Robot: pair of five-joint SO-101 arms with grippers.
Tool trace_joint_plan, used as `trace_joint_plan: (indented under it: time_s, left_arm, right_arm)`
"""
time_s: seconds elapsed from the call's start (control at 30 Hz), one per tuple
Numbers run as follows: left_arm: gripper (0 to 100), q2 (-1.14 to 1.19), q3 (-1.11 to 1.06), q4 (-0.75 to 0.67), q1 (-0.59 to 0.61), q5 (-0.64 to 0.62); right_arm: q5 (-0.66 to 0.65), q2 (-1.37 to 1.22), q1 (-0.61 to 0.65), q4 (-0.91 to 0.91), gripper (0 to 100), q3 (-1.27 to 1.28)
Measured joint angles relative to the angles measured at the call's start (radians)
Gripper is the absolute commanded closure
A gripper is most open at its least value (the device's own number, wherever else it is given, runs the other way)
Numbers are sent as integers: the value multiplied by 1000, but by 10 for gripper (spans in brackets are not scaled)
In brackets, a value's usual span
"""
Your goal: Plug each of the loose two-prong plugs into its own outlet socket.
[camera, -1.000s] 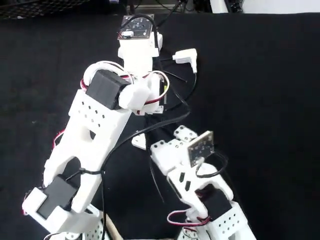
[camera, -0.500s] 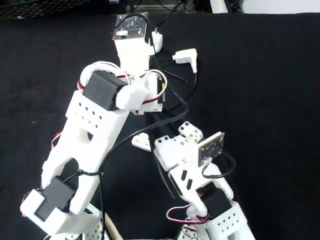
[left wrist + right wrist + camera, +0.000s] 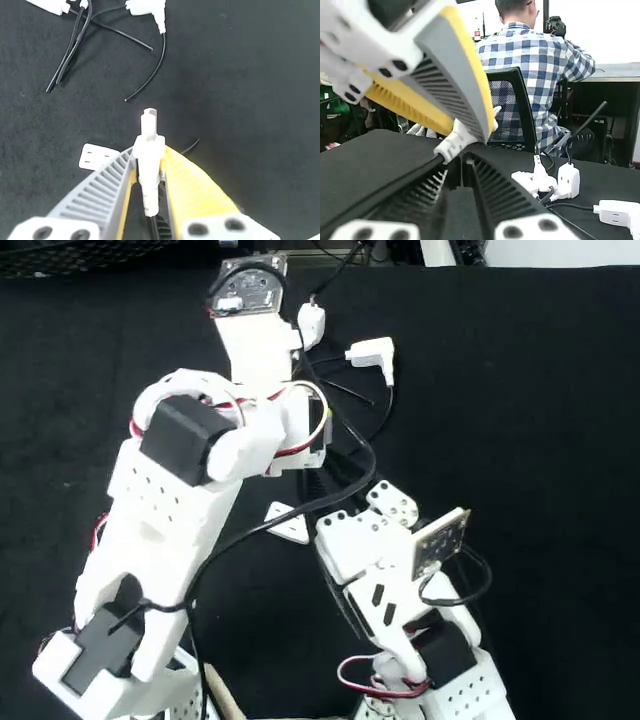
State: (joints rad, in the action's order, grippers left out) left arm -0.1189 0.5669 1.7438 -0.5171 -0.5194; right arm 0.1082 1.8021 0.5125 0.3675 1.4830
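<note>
My left gripper (image 3: 148, 150) is shut on a white two-prong plug (image 3: 148, 165), which stands up between its grey and yellow fingers (image 3: 187, 187), raised above the black table. In the right wrist view the same fingers (image 3: 450, 75) come down from above with the plug (image 3: 454, 142) at their tips and its black cable (image 3: 395, 182) trailing off. Just under that plug my right gripper (image 3: 463, 165) has its dark fingertips together. A small white outlet socket (image 3: 97, 156) lies flat on the cloth (image 3: 285, 521) between the arms. Two white plugs (image 3: 372, 352) (image 3: 310, 322) lie at the back, already in sockets.
Black cables (image 3: 345, 445) loop across the table's middle between the plugs and the arms. In the right wrist view, white plugs (image 3: 567, 180) sit on the cloth and a chair (image 3: 512, 107) stands beyond the table's edge. The table (image 3: 540, 420) is bare cloth at right.
The left arm's wrist has swung toward the back left. The right arm has drawn back to the right, uncovering more of the white socket.
</note>
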Motion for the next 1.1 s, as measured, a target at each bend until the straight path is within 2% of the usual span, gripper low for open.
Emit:
trace_joint_plan:
  time_s: [0.47,0.77,0.9,1.1]
  left_arm:
    - [970,2,14,0,0,51]
    - [970,3,-83,-34,-2,54]
    - [971,34,-118,-100,-9,54]
    - [971,107,-153,-106,-2,54]
  right_arm:
    - [-49,0,0,31,986,-48]
    - [-52,-2,-21,34,986,-57]
    - [-37,-2,-26,95,986,-109]
    - [-28,-2,-25,166,986,-170]
